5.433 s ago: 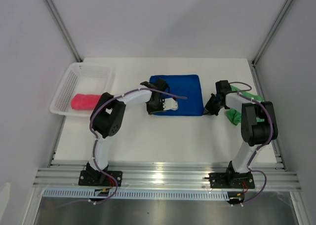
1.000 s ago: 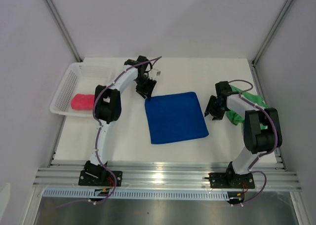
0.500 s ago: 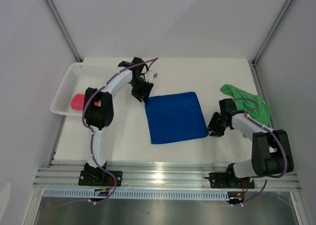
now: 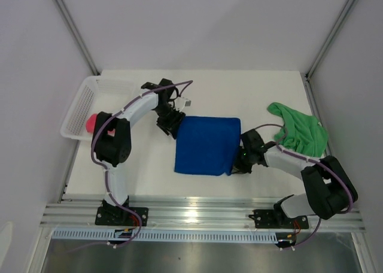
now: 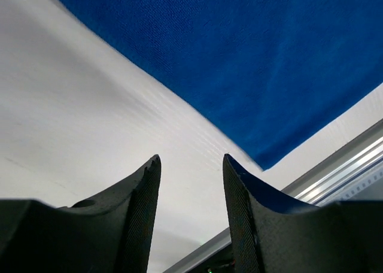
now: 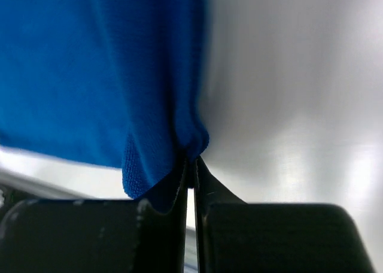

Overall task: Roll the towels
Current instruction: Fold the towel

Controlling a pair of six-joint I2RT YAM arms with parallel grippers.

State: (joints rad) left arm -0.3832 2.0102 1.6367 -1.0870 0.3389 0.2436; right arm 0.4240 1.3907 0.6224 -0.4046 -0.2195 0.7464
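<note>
The blue towel (image 4: pixel 206 144) lies mid-table, with its right edge lifted and folded inward. My right gripper (image 4: pixel 240 160) is shut on that towel's near right corner; in the right wrist view the jaws (image 6: pixel 191 160) pinch a fold of blue cloth (image 6: pixel 90 75). My left gripper (image 4: pixel 171 124) hovers at the towel's far left corner, open with nothing between its fingers (image 5: pixel 190 165), and blue cloth (image 5: pixel 269 57) lies just beyond them. The green towel (image 4: pixel 300 132) lies crumpled at the right. Of the pink towel (image 4: pixel 88 123) only an end shows in the basket, behind my left arm.
A white mesh basket (image 4: pixel 90 96) stands at the table's left edge. White walls with metal posts close in the back and sides. An aluminium rail (image 4: pixel 197 213) runs along the near edge by the arm bases.
My right gripper closed on the blue towel's near right corner and drew it leftward, folding that edge over. My left gripper rose a little and opened at the towel's far left corner.
</note>
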